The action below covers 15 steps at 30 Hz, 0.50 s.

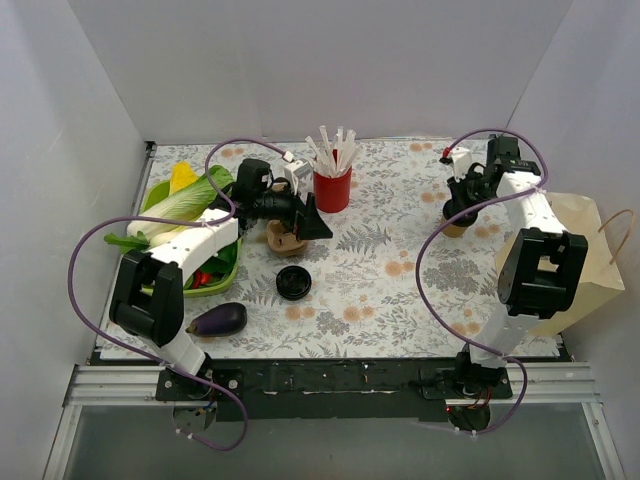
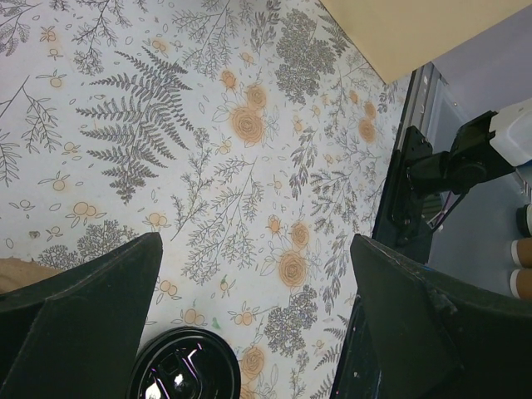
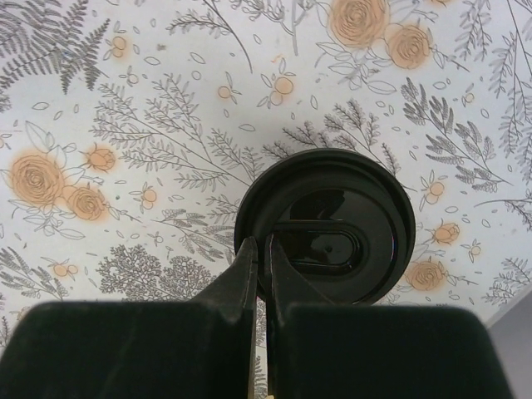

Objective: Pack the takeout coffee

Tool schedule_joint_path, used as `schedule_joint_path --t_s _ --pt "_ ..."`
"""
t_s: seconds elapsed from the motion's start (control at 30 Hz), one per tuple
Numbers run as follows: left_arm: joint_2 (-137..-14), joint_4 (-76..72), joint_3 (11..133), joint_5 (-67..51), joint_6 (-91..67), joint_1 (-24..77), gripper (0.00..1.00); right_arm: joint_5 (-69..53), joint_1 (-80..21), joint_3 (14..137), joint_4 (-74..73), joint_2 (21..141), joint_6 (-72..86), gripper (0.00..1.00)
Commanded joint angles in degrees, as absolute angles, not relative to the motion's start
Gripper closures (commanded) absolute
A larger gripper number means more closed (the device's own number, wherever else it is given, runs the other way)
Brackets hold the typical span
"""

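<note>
Right claw (image 3: pixel 262 259) clenched on the black lid (image 3: pixel 332 220) rim of the takeout coffee (image 1: pixel 455 229), seven o'clock side. Lift straight, slowly. Left claw (image 2: pixel 256 249) released.

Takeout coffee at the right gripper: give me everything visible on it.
The takeout coffee stands upright on the floral table cover, right rear. The top view shows only a tan strip of paper wall under the right gripper. The wrist view shows its black lid: round, glossy, raised rim, oval recess. The gripper is shut, apparently pinching the lid's near rim.
</note>
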<state>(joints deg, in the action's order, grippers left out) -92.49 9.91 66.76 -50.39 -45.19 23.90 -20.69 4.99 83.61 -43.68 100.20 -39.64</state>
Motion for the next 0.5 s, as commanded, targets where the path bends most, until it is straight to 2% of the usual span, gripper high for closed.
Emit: schedule_joint_path --t_s 0.0,0.23,0.3,0.47 --pt "-91.8 10.3 67.1 -50.3 -44.0 24.1 0.02 -19.7 5.9 86.0 -42.1 100.3 -37.5 0.99" --pt "-91.8 10.6 67.9 -49.8 -43.6 24.1 0.02 -16.0 6.6 82.8 -40.2 100.8 -36.8 0.98" --pt "-91.9 10.8 68.4 -49.7 -43.3 24.0 0.02 -15.7 6.6 82.2 -40.2 100.7 -36.7 0.95" --pt "-91.9 11.9 69.5 -49.0 -41.8 24.1 0.02 -15.7 6.8 82.2 -40.0 100.4 -36.1 0.76"
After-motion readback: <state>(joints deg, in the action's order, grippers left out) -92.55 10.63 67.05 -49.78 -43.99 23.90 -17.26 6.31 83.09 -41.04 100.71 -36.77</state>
